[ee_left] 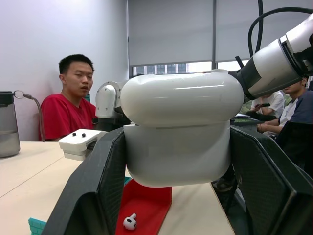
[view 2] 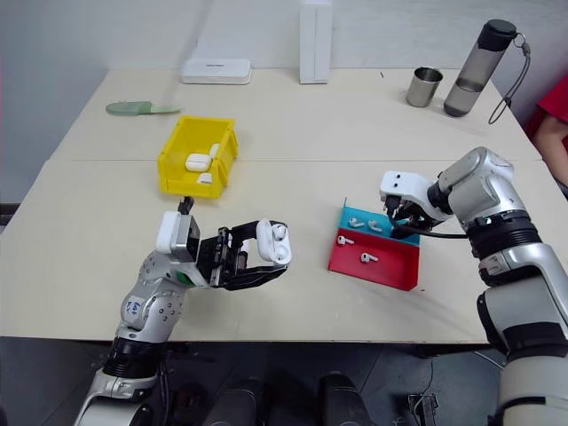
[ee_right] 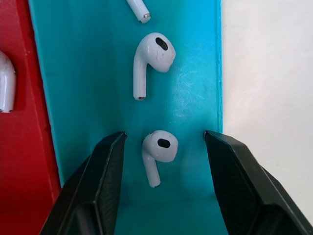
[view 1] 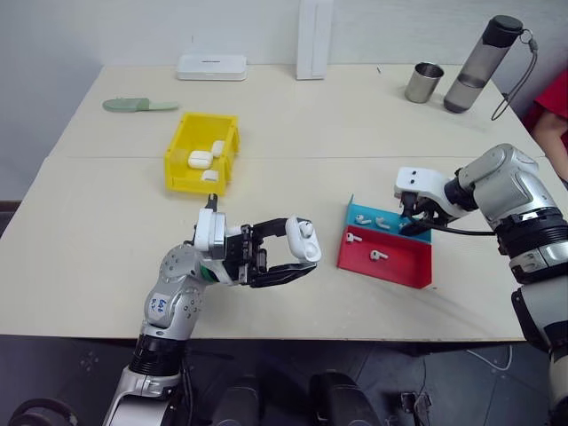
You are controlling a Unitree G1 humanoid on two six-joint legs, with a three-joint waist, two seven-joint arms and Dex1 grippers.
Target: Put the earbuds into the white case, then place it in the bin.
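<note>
Far to my left the yellow bin [view 1: 201,155] sits on the table [view 1: 106,240] with three closed white cases inside, and nearer me my left gripper [view 1: 297,256] is clamped on the white case [view 1: 303,240], lid flipped up, one earbud seated in it. To the right lie the red tray [view 1: 386,257] and blue tray [ee_right: 93,73]; my right gripper [ee_right: 164,147] hangs over the blue one, fingers parted either side of an earbud [ee_right: 159,149] without touching it, another earbud [ee_right: 151,58] just beyond

Both arms are built of rounded silver-grey shells with black joint bands, a white block sits at each wrist ahead of two black fingers, and a black cable loops beside the right forearm [view 1: 510,191].
</note>
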